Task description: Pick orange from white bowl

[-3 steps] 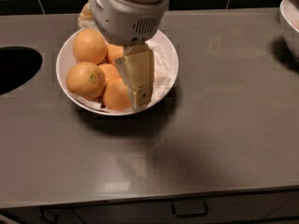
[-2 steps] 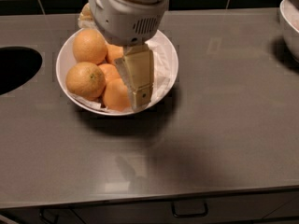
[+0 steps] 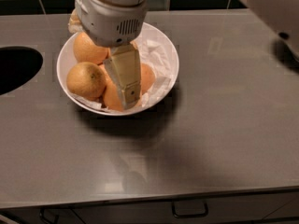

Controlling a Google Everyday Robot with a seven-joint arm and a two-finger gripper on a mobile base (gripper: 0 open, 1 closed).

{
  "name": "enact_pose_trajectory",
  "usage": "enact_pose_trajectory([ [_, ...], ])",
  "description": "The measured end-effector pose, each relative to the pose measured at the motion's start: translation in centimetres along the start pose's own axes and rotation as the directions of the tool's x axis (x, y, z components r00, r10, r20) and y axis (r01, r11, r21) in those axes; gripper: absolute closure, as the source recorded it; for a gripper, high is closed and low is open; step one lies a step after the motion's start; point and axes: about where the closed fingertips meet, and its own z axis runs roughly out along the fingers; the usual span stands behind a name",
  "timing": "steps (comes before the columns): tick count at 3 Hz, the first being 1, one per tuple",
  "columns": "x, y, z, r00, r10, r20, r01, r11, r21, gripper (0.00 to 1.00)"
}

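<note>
We see grey counter (image 3: pixel 224 125). On it, back left, white bowl (image 3: pixel 169 55) with crumpled paper inside. Above bowl, gripper (image 3: pixel 129 95) points down toward fruit; claw is wide open. In bowl, left front, just beside claw, orange (image 3: pixel 85 80): big, pale yellow-orange, bumpy skin, tiny dark spot.

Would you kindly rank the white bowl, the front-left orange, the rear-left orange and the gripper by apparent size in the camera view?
1. white bowl
2. gripper, hovering above the bowl; it is nearer the camera, so this rank is unsure
3. front-left orange and rear-left orange look alike; the rear one is partly hidden
</note>
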Motion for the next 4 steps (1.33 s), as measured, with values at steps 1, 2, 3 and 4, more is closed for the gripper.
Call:
enact_pose_trajectory([
  [1,1.1,0.2,1.2,0.999,0.037,-0.024,-0.037,0.9993,-0.003,0.00],
  [2,2.3,0.6,2.0,0.996,0.080,-0.044,-0.079,0.9968,0.007,0.00],
  [3,3.0,0.8,2.8,0.993,0.104,-0.054,-0.104,0.9946,0.008,0.00],
  [4,2.7,-1.1,3.4,0.999,0.036,-0.026,-0.035,0.9991,0.022,0.00],
])
